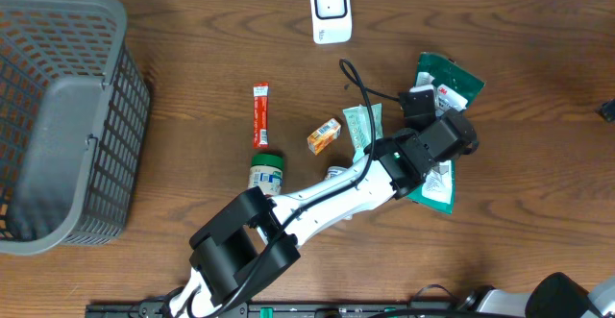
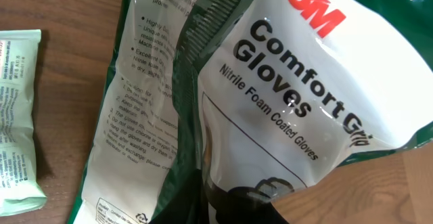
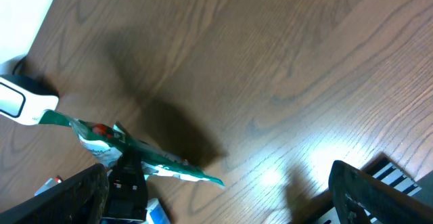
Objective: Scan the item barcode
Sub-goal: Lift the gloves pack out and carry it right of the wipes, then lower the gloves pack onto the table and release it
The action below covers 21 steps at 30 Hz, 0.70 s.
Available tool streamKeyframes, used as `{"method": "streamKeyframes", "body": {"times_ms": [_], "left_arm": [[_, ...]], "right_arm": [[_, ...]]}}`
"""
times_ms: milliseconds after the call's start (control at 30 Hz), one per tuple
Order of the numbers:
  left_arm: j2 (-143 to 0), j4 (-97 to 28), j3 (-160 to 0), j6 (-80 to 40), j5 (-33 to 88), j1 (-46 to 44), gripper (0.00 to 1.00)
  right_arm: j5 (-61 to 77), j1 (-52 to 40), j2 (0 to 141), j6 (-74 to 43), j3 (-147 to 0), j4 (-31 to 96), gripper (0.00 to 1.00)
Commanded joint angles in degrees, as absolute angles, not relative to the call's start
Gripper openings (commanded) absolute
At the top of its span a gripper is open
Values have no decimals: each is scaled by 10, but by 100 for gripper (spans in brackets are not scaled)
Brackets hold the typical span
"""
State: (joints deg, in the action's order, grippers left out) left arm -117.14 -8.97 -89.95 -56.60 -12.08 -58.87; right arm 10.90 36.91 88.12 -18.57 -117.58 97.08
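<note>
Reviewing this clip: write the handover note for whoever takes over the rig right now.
Left gripper: at the 3M glove pack, right of centre. The pictures do not show whether it is gripping or letting go.
Right gripper: open and empty, over bare table.
Scanner: at the far edge, apart from the pack.
Done: the left arm is at the pack.
Left: secure the pack and present its barcode to the scanner. No scan is evident yet.

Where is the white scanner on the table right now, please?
In the overhead view, the white scanner stands at the table's far edge, near centre, beyond the green glove packet.
</note>
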Motion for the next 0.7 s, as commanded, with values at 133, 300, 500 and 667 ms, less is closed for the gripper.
{"method": "streamKeyframes", "body": {"times_ms": [133,300,500,667], "left_arm": [[-1205,-91,-900,-558,-135,-589,15],[-1214,-91,-900,-558,-136,-589,17],[-1216,-80,-900,-542,-136,-589,54],[-1211,-45,-900,-478,-135,-589,74]], "right_arm": [[105,371,881,-175,-1184,973,99],[105,371,881,-175,-1184,973,99],[105,371,881,-175,-1184,973,99],[106,371,881,-175,-1184,973,99]]}}
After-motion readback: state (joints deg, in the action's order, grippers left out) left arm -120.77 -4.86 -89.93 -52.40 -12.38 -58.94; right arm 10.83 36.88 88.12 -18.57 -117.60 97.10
